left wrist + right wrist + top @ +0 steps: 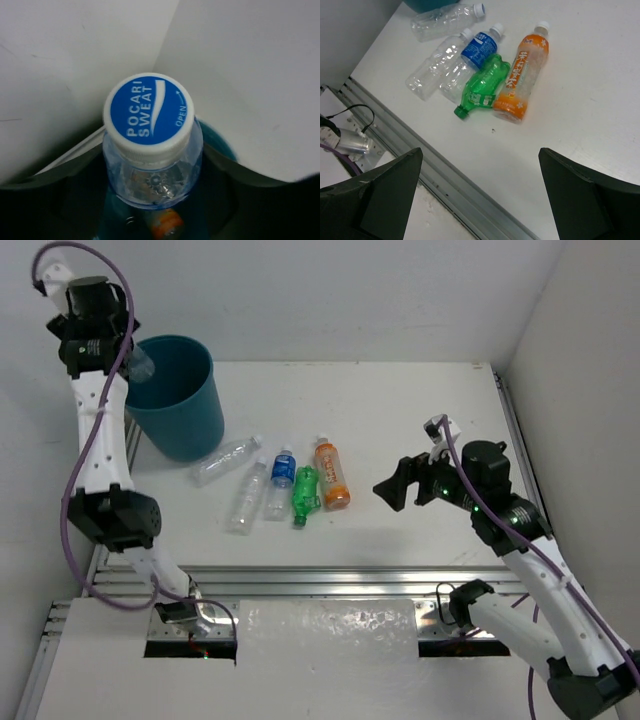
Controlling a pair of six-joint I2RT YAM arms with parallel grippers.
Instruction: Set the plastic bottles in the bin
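My left gripper [118, 352] hangs over the teal bin [195, 430], opening around a clear bottle with a blue and white cap [150, 112]. Its cap faces the left wrist camera. Below it, inside the bin [220, 140], lies an orange bottle [167, 223]. Several bottles lie together on the table: two clear ones [225, 460] [247, 498], a blue-labelled one [282, 480], a green one [304, 495] and an orange one [331, 473]. My right gripper [398, 485] hovers open to their right, empty [480, 150]. The green bottle [485, 87] and orange bottle [522, 72] lie nearest to it.
An aluminium rail [330, 580] runs along the table's near edge, with a crinkled clear sheet [330, 625] just below it. Another rail [515, 440] borders the right side. White walls close in behind and to the right.
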